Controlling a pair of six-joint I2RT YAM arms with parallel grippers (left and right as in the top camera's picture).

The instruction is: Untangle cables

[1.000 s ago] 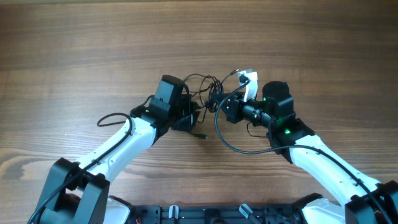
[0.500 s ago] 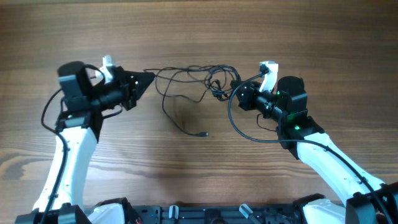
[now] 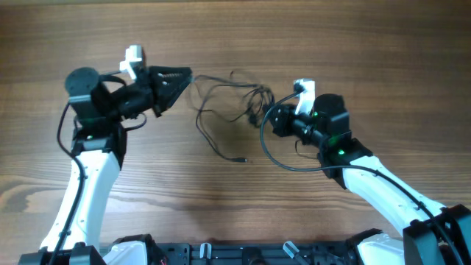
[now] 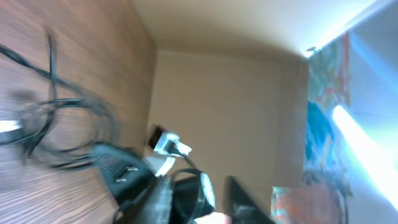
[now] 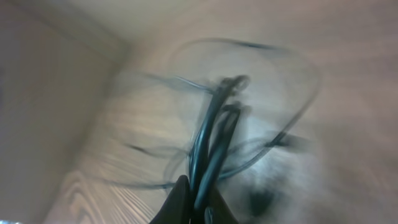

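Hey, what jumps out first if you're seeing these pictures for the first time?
A loose tangle of thin black cables sprawls across the middle of the brown wooden table. The right gripper pinches one side and the left gripper is partly open, while one small plug end lies loose nearer the robot.

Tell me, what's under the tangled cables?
Only bare wooden table shows under the cables. Their right end goes into the jaws of the right gripper, so what lies beneath there is covered.
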